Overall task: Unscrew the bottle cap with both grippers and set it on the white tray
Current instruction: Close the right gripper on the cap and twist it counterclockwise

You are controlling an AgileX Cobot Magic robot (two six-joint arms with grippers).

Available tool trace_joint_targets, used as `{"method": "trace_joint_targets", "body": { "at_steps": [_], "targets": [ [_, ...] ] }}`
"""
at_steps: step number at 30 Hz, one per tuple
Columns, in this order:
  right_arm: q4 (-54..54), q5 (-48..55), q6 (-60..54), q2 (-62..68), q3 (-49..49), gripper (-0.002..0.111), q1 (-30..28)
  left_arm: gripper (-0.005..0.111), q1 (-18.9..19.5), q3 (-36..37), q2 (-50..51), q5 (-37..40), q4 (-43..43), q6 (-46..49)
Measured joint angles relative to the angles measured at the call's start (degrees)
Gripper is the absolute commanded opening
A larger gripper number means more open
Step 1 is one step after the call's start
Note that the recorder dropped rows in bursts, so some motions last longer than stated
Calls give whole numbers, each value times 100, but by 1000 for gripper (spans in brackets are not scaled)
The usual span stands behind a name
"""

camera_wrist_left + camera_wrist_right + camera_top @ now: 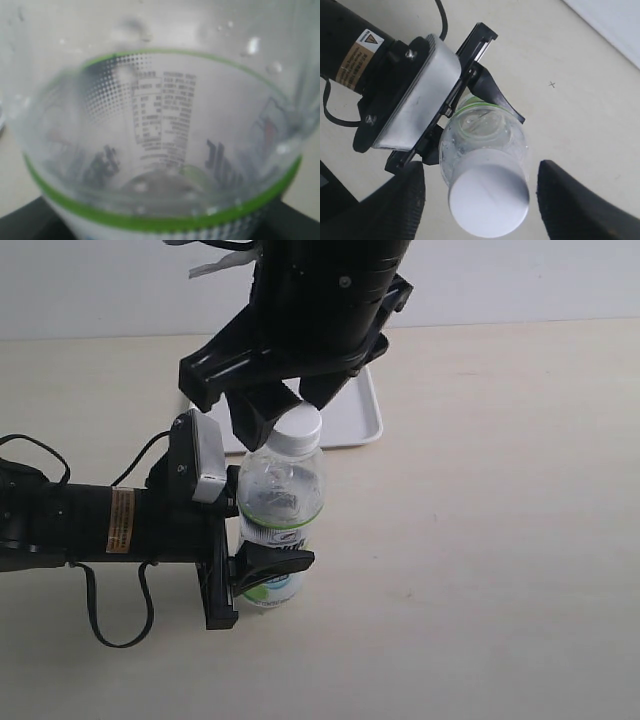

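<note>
Black left gripper (268, 545) on cabled arm (70, 525) bearing orange label (121, 520).

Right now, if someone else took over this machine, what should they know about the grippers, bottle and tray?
Left gripper: shut on the small clear plastic bottle, at its white and green label, holding it upright.
Right gripper: open, its fingers on either side of the round white plastic screw cap, not gripping.
Flat white rectangular tray: behind the bottle, partly hidden by the right arm.
Done: bottle held. To do: grip the cap, unscrew it, place it on the tray.
</note>
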Motion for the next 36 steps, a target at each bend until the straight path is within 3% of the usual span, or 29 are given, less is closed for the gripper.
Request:
{"method": "trace_joint_targets", "body": {
  "at_steps": [36],
  "targets": [
    [-287,0,-1255,0,0,62,0,0,0,0,0,0,4,-22]
  ]
}}
